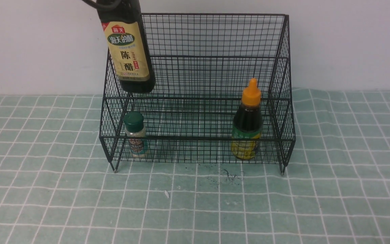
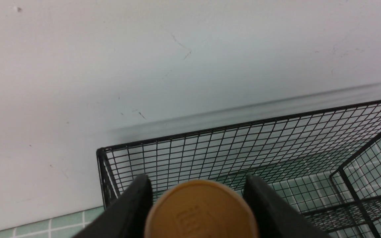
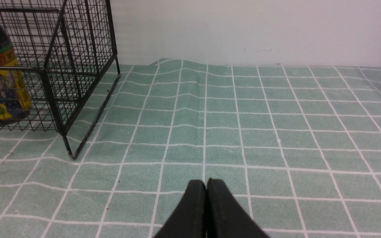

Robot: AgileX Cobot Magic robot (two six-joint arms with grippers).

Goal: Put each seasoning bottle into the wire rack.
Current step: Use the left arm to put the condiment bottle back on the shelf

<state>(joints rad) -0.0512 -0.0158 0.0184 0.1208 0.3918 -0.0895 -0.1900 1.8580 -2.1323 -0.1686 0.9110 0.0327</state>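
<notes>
While your left gripper (image 2: 198, 211) has its jaws clamped on the gold cap of the vinegar bottle (image 1: 129, 51), that bottle hangs tilted over the rack's (image 1: 198, 101) left rear corner. Lower carelessly and its base may catch the wire edge or topple beyond. The shaker (image 1: 136, 139) and orange-capped bottle (image 1: 247, 125) stand inside. Your right gripper (image 3: 206, 211) idles over the desk (image 3: 276, 132), jaws together.

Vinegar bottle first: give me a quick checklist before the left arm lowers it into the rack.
1. Left gripper clamped on the vinegar bottle at its gold cap: ok.
2. Bottle over the wire rack, upper tier, left end: ok.
3. Bottle upright: not ok, slightly tilted.
4. Green-lidded shaker and orange-capped bottle already in the lower tier: ok.
5. Right gripper shut, clear of the rack: ok.
6. Gap under the bottle: cannot tell.
</notes>
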